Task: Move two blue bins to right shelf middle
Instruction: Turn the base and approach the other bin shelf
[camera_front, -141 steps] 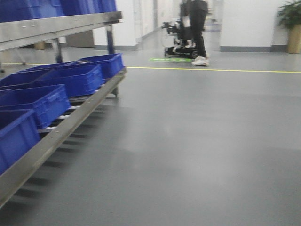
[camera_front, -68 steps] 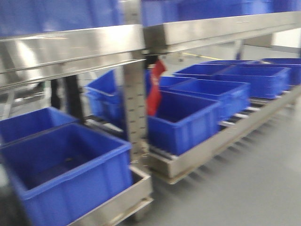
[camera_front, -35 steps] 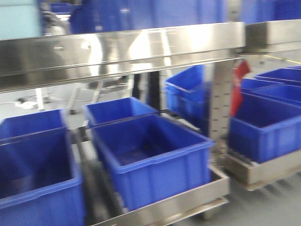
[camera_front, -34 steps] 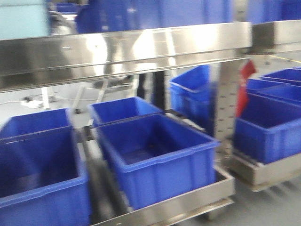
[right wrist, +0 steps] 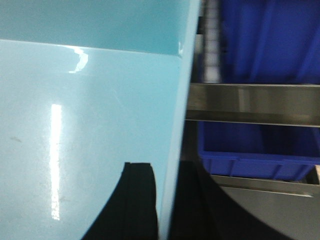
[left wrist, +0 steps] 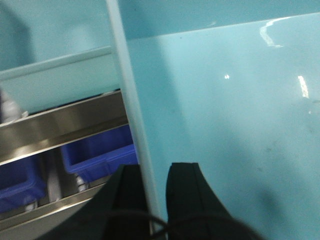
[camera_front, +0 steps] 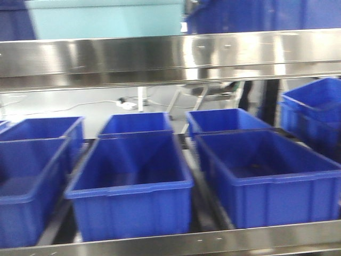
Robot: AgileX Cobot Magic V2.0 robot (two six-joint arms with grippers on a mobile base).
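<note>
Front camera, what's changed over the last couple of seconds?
The view swung left, from open floor and a standing person to facing the steel rack squarely. Its dark blue bins slid rightward in frame, and a pale blue bin came into view above. The bins themselves look unmoved.

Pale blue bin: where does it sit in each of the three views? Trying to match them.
Front: not in view; another pale bin sits along the top edge, left of centre, above the steel rail.
Left wrist: fills the right and top; left gripper clamps its wall at bottom centre.
Right wrist: fills the left; right gripper clamps its wall at bottom centre.
Shared landmark: steel rail with dark bins, in all three.
</note>
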